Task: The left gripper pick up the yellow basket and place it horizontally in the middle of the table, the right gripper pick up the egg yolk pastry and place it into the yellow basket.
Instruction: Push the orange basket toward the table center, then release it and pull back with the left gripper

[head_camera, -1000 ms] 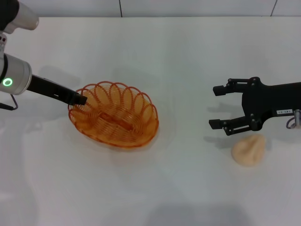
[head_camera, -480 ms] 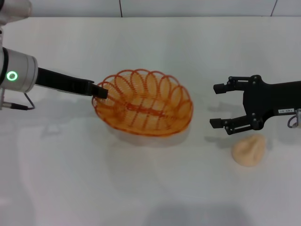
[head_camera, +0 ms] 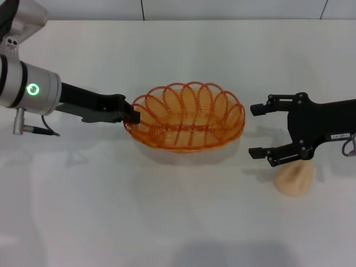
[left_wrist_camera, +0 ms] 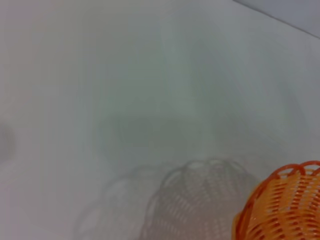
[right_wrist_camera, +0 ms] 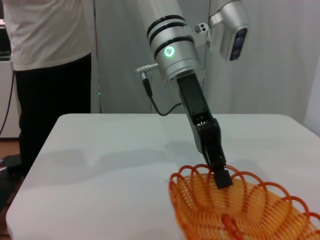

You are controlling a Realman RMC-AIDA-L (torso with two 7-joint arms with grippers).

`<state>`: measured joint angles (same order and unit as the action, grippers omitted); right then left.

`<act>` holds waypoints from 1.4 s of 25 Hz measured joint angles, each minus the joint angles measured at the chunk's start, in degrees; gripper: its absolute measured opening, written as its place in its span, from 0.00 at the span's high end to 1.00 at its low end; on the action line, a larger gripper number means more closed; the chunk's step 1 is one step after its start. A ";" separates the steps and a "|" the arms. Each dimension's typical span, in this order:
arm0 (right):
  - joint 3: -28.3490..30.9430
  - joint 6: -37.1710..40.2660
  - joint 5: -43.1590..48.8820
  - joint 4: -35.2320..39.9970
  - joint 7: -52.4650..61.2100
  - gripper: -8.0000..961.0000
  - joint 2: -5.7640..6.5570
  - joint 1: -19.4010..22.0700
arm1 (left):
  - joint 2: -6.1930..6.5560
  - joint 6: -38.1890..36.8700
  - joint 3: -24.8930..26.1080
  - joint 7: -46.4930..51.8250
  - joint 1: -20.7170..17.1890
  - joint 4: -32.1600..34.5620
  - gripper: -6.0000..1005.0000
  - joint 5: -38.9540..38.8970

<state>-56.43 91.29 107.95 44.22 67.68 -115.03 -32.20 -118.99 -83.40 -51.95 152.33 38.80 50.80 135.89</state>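
Observation:
The yellow basket (head_camera: pixel 186 117) hangs lengthwise just above the middle of the table (head_camera: pixel 183 222), casting a shadow below. My left gripper (head_camera: pixel 133 115) is shut on its left rim; the right wrist view shows the same grip (right_wrist_camera: pixel 221 177) on the basket (right_wrist_camera: pixel 235 210), and a piece of the basket (left_wrist_camera: pixel 282 207) shows in the left wrist view. My right gripper (head_camera: pixel 260 130) stands open to the right of the basket, fingers pointing left. The egg yolk pastry (head_camera: pixel 295 178) lies on the table just below and in front of that gripper, partly covered by its lower finger.
A person in a white shirt and dark trousers (right_wrist_camera: pixel 47 75) stands beyond the table's far end in the right wrist view. A grey wall panel runs along the table's back edge (head_camera: pixel 178 20).
My left gripper carried the basket rightward and slightly back, from left of centre to the middle, turning it lengthwise. The right gripper rose slightly over the pastry.

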 joint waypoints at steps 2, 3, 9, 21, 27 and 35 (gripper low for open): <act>0.00 0.36 0.13 0.31 -0.58 0.10 0.00 0.03 | -0.04 0.89 -1.33 2.14 0.01 -0.10 0.92 0.01; -0.01 0.68 0.13 0.34 -1.01 0.10 0.00 0.11 | -0.04 1.87 -3.18 3.81 0.01 -0.21 0.92 0.02; 0.00 1.42 0.18 1.04 -2.54 0.10 -0.05 0.60 | -0.11 4.29 -9.63 9.03 0.85 -0.21 0.90 -0.18; 0.00 1.25 0.19 1.50 -2.89 0.10 -0.04 0.38 | -0.19 6.32 -10.25 11.55 1.59 -1.67 0.87 -0.37; 0.00 1.17 0.23 1.67 -3.24 0.10 -0.11 0.39 | -0.25 6.98 -10.51 11.59 2.13 -3.60 0.86 -0.51; 0.00 1.11 0.20 1.72 -3.37 0.10 -0.17 0.52 | -0.28 7.57 -10.90 11.70 2.43 -3.74 0.84 -0.78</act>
<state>-56.43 92.40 108.15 45.94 64.31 -115.20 -31.68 -119.26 -75.83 -62.84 164.03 41.23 47.06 135.10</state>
